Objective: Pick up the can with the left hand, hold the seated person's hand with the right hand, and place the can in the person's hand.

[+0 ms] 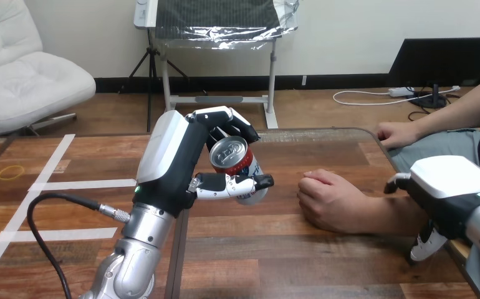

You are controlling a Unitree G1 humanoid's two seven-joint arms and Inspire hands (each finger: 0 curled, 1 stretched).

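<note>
left hand (pixel 181 168) clasps can (pixel 232 159) | right hand (pixel 452 187) beside person's forearm (pixel 387 215), grasp can't tell | person's hand (pixel 328 199) fisted: secure it first

The left hand (pixel 178 159) stands left of centre above the tabletop (pixel 275 249), its fingers (pixel 225 118) curled round the can (pixel 232 163), which sits tilted on the hand's right side. To the can's right, apart from it, the person's hand (pixel 328 199) rests on the tabletop. Further right, the right hand (pixel 449 193) is over the person's forearm at the tabletop's right edge. Behind them, the person's other hand (pixel 396 132) lies at the far right corner.
</note>
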